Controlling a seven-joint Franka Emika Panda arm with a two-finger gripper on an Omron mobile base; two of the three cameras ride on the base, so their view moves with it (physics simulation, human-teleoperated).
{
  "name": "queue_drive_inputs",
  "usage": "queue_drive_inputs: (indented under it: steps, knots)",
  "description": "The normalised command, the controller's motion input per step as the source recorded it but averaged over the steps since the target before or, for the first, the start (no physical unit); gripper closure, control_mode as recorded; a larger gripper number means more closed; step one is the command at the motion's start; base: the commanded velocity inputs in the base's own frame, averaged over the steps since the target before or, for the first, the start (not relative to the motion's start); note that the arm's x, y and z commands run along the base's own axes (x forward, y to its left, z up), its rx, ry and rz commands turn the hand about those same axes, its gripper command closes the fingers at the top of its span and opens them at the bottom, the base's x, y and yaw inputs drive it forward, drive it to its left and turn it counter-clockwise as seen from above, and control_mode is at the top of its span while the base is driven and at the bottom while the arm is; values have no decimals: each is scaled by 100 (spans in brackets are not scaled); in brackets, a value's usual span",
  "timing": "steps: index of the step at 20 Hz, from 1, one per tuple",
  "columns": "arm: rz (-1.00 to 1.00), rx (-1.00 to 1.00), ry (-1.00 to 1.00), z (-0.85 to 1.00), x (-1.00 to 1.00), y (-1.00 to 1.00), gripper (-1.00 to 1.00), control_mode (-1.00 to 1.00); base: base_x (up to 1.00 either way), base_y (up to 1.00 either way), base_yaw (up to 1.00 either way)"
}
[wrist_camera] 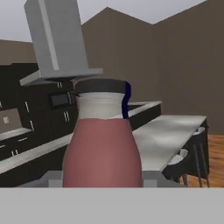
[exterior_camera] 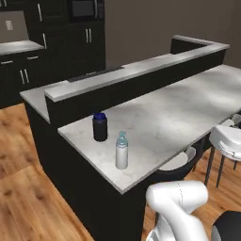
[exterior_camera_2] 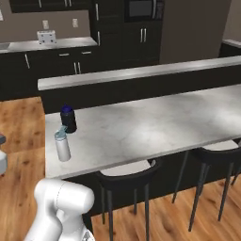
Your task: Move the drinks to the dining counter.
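Two drinks stand upright near the left end of the dining counter (exterior_camera: 179, 113) (exterior_camera_2: 155, 122): a wide black bottle with a blue cap (exterior_camera: 100, 127) (exterior_camera_2: 68, 118) and, closer to the front edge, a slim white-grey bottle with a light-blue lid (exterior_camera: 122, 151) (exterior_camera_2: 61, 146). In the hand view a small purple-red bottle with a dark cap (wrist_camera: 101, 148) looms upright right in front of the camera, with my gripper (wrist_camera: 103, 181) shut on its lower body. The dining counter (wrist_camera: 170, 131) stretches away behind it.
Black round stools (exterior_camera_2: 127, 174) (exterior_camera_2: 216, 150) (exterior_camera: 226, 141) line the counter's near side, and a higher marble ledge (exterior_camera: 141, 70) runs along its far side. Dark cabinets and a white toaster (exterior_camera_2: 46, 36) sit at the back wall. A grey range hood (wrist_camera: 57, 43) hangs overhead.
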Motion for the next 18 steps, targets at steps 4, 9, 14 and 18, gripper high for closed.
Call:
queue_drive_inputs:
  steps: [4,9,14,18]
  knots:
    - [0,0,0,0,0,0,100,100,-92,-100,25]
    - [0,0,0,0,0,0,100,100,-100,-100,24]
    - [0,0,0,0,0,0,100,100,-20,-100,28]
    - [0,0,0,0,0,0,100,100,4,-100,27]
